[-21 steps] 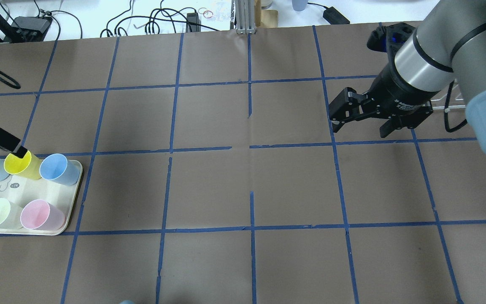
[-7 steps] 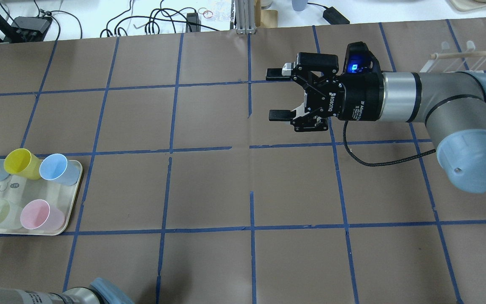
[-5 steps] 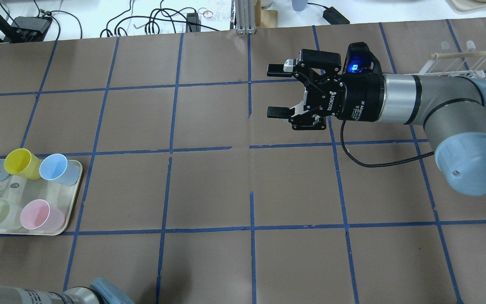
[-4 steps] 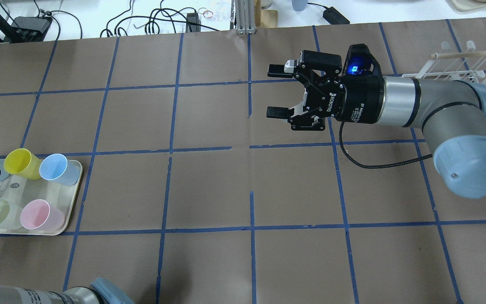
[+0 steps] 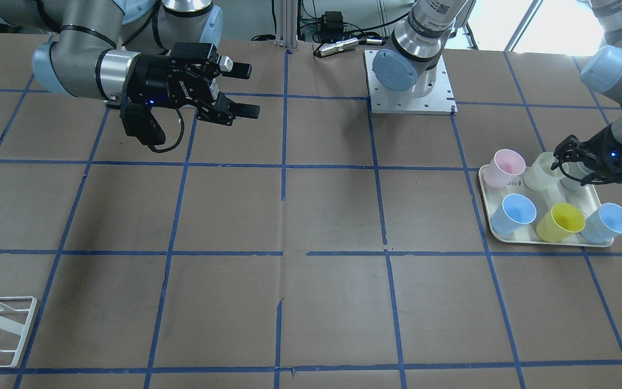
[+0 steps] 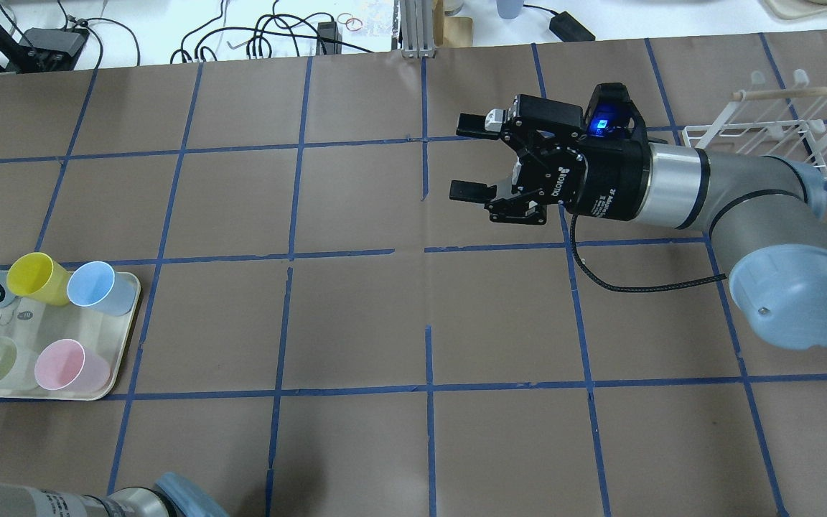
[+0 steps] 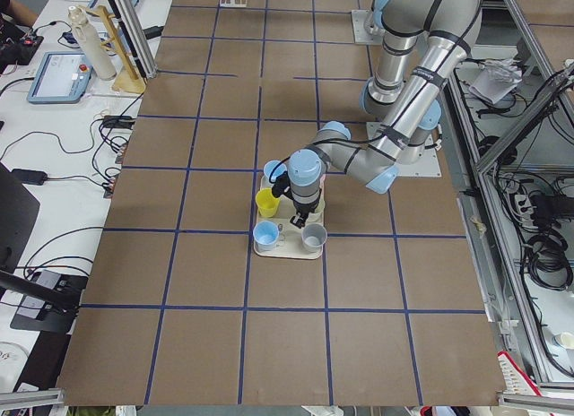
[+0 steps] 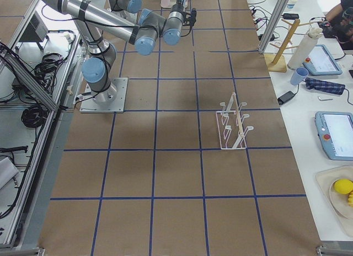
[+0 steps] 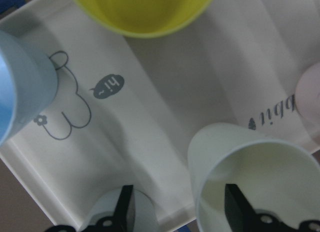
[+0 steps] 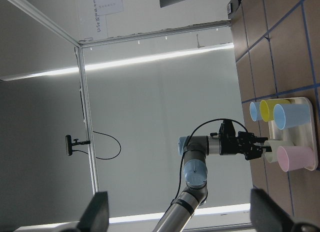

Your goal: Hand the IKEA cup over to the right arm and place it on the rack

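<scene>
The IKEA cup (image 5: 542, 170), pale cream, stands upright on the cream tray (image 5: 539, 241) between a pink cup (image 5: 505, 167) and a grey cup. My left gripper (image 5: 583, 166) is open and hangs low over it. In the left wrist view the left gripper (image 9: 180, 208) has one finger inside the cream cup (image 9: 260, 187) and the other outside, over the grey cup (image 9: 107, 217). My right gripper (image 6: 465, 158) is open and empty, held sideways above the table's middle, also seen in the front view (image 5: 247, 91). The white wire rack (image 6: 758, 133) stands behind the right arm.
The tray (image 6: 47, 323) also holds a yellow cup (image 6: 36, 276), two blue cups (image 6: 97, 287) and the pink cup (image 6: 69, 365), packed close together. The rack (image 8: 233, 123) sits near the table's far right edge. Cables lie beyond the table's back edge.
My left gripper moved from the yellow cup down to the cream cup. My right arm swung in over the table's middle, turned its open gripper sideways, and uncovered the rack.
</scene>
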{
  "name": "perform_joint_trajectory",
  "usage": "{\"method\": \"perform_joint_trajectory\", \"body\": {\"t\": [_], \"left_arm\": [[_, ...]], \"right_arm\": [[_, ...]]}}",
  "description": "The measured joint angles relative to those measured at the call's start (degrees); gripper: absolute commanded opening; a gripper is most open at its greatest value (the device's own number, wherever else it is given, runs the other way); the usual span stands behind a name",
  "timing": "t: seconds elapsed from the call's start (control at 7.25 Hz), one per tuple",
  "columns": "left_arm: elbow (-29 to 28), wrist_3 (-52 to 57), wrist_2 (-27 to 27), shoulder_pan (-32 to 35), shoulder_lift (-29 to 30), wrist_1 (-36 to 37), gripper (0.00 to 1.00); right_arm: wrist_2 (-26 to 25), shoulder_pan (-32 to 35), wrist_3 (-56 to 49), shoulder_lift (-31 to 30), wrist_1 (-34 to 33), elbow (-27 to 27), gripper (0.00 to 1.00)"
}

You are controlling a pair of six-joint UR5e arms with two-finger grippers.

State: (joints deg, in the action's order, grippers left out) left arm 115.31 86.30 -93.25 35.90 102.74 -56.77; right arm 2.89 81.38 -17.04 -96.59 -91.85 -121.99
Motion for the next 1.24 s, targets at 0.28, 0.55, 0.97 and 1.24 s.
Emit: {"method": "perform_joint_trajectory", "body": {"t": [0.28, 0.55, 0.97, 1.24], "left_arm": [[0.0, -0.1, 0.4, 0.1, -0.3, -0.6, 0.0], [-0.3, -0.1, 1.9, 0.0, -1.4, -2.7, 0.0], [-3.2, -0.1, 4.5, 0.0, -5.0, -10.5, 0.0], [-9.1, -0.5, 8.5, 0.3, -7.6, -24.8, 0.0]], "right_arm": [[-0.4, 0.1, -0.1, 0.1, 0.0, 0.0, 1.0], [-0.5, 0.1, -0.2, 0.3, 0.0, 0.1, 1.0], [0.3, 0.1, -0.2, 0.8, -0.2, 0.2, 1.0], [0.7, 0.1, -0.2, 1.3, -0.3, 0.3, 1.0]]}}
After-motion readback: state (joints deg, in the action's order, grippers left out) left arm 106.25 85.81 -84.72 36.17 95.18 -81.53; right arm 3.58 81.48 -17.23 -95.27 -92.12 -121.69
